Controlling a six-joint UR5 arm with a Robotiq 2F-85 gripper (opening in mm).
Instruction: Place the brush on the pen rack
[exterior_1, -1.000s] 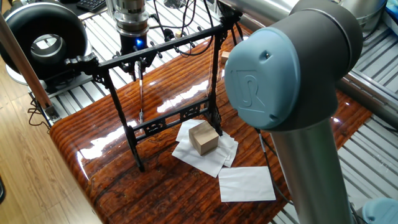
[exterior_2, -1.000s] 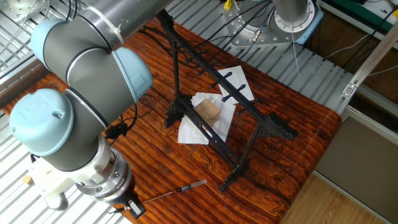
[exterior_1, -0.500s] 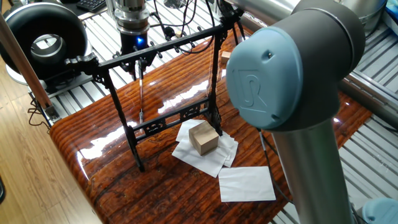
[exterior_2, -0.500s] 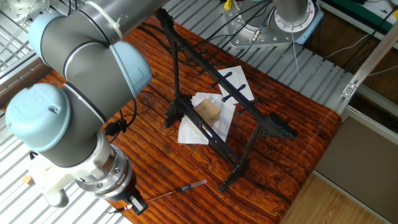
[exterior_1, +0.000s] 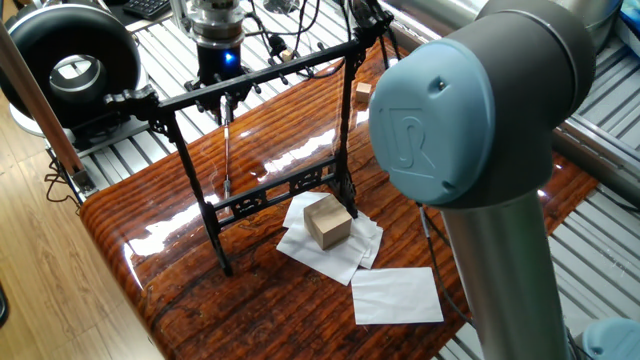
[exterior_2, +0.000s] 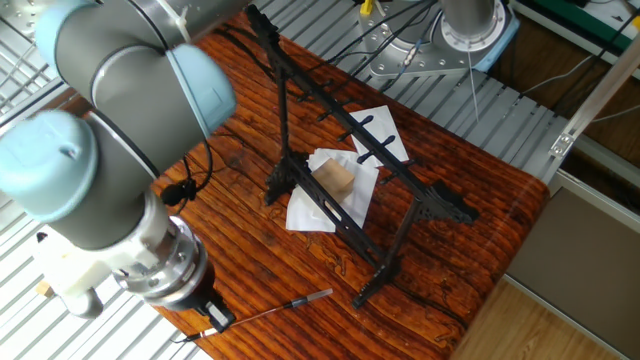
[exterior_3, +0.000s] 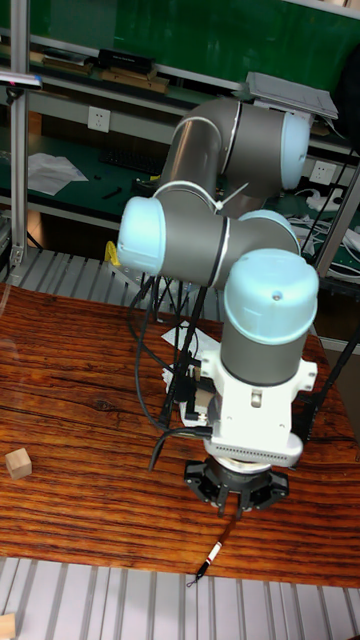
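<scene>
One fixed view: brush (exterior_1: 226, 150) lies flat, not held, under end effector (exterior_1: 224, 108), its upper end just behind pen rack (exterior_1: 262, 82) top bar, on the tabletop (exterior_1: 180, 260). Step in hand, judged: line the gripper up over the brush to pick it up, staying clear of the bar.
The other fixed view: brush (exterior_2: 290, 303) reads as a long thin rod running away from end effector (exterior_2: 218, 320).
Tall fixed view: end effector (exterior_3: 235, 495) fingers above brush (exterior_3: 212, 555); rack mostly hidden.

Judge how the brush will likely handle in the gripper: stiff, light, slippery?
Probably stiff: the brush lies straight on the table below the gripper. Likely light, being very thin. It may pivot or slip if only its top end is held.
</scene>
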